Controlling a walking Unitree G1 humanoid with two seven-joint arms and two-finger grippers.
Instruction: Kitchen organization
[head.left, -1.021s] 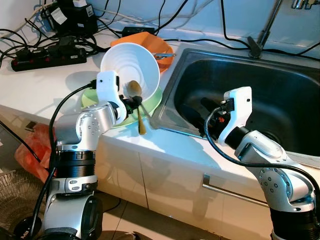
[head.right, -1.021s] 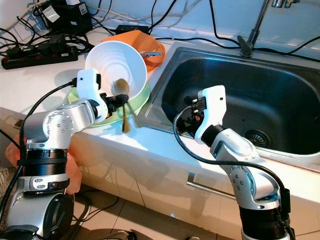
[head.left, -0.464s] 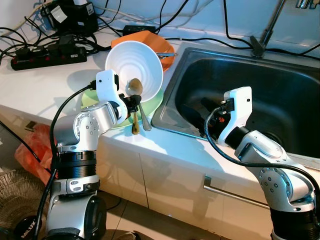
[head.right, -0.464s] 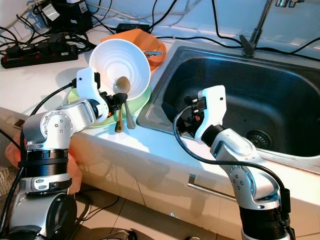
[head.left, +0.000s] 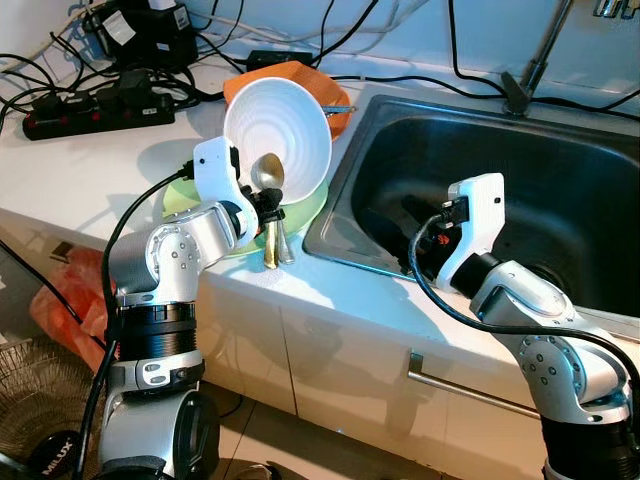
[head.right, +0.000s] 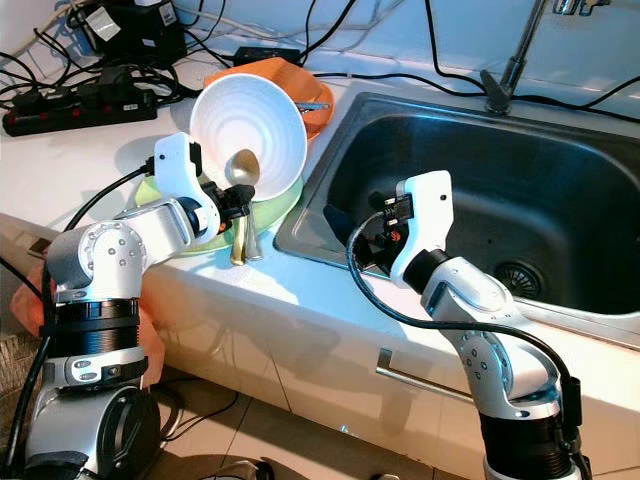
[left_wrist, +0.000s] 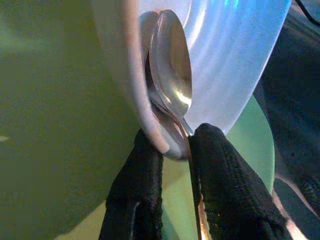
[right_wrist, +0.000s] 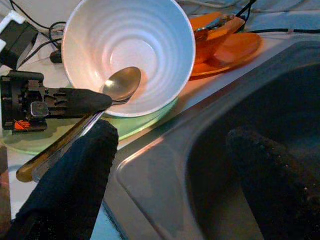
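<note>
Your left gripper (head.left: 266, 206) is pinching the white bowl (head.left: 277, 135) by its near rim, with two spoons (head.left: 272, 222) trapped against the inside wall, above the green plate (head.left: 300, 208) just left of the sink (head.left: 500, 190). Watch that pinch: the bowl is tipped steeply and the spoons' handles hang free, so any jolt could let them slip out or the rim slide from the fingers. Compared with a second ago, the bowl sits farther back and right, nearer the orange plate (head.left: 335, 110). Your right gripper (head.left: 420, 238) hovers over the sink with its jaws wide, holding nothing.
</note>
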